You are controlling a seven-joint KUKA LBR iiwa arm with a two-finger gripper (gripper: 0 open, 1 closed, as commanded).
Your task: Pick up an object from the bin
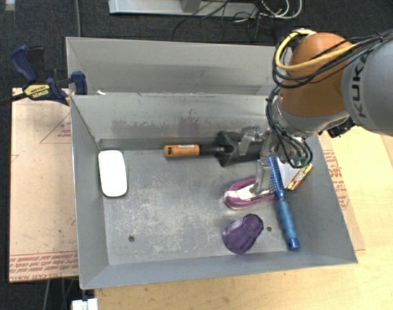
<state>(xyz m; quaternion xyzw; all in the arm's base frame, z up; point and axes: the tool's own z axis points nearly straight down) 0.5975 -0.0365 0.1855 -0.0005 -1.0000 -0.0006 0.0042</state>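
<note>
Your gripper (264, 181) is low over the purple and white toy (238, 196) at the right of the bin (170, 231), beside the blue hairbrush (286, 219); you can't tell if its jaws are open.

The bin (170, 205) was plain grey. At left lay a white oval (112, 173); at upper middle, an orange-handled black tool (203, 150); at lower right, a blue hairbrush (286, 215), a purple-and-white shoe (242, 196), a purple lump (242, 233).
</note>
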